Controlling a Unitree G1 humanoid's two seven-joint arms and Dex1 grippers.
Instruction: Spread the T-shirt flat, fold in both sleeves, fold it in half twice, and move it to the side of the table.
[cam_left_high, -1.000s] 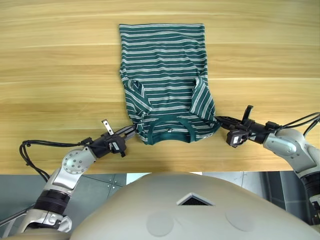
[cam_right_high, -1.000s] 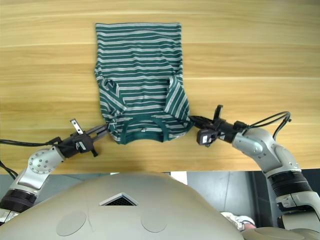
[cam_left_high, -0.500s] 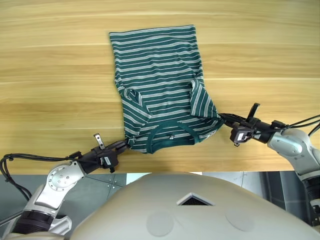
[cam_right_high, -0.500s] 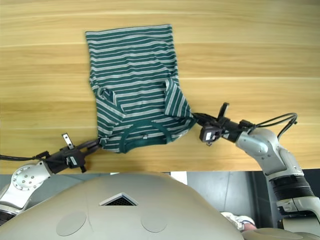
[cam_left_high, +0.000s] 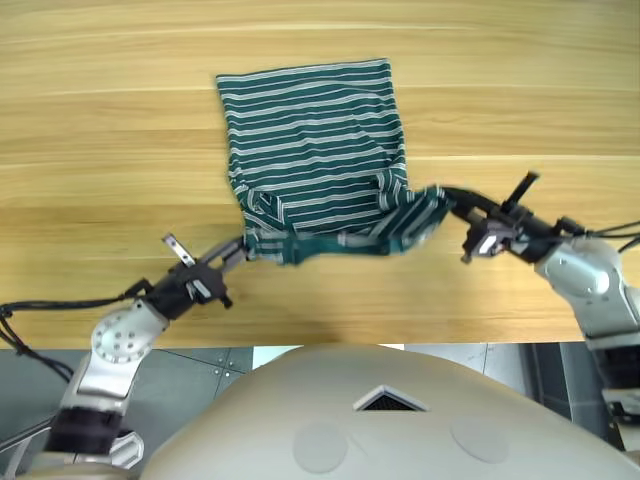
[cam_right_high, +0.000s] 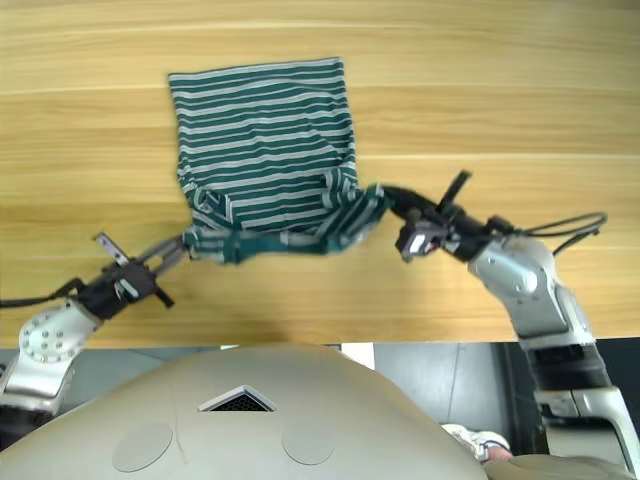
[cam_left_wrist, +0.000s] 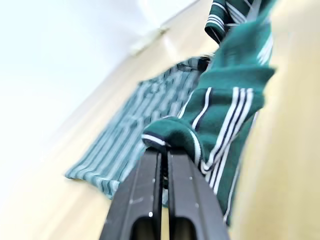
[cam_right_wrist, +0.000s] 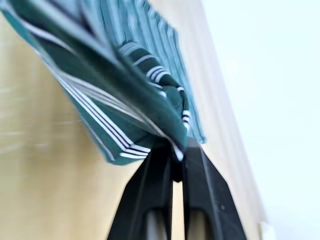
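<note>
A green T-shirt (cam_left_high: 310, 130) with white stripes lies on the wooden table (cam_left_high: 100, 150), its sleeves folded in. Its near collar edge (cam_left_high: 335, 238) is lifted off the table and stretched between both grippers. My left gripper (cam_left_high: 240, 245) is shut on the shirt's near left corner; the pinched cloth (cam_left_wrist: 172, 135) sits between its black fingers (cam_left_wrist: 142, 190). My right gripper (cam_left_high: 447, 194) is shut on the near right corner, with folded cloth (cam_right_wrist: 150, 100) caught at its fingertips (cam_right_wrist: 172, 160). The far hem (cam_left_high: 300, 72) rests flat on the table.
Bare wood surrounds the shirt on all sides. The table's near edge (cam_left_high: 300, 345) runs just below both arms. Cables (cam_left_high: 60, 300) trail from the left arm.
Both grippers have lifted the collar end off the table and carried it away from me over the shirt's body. The shirt looks shorter now.
</note>
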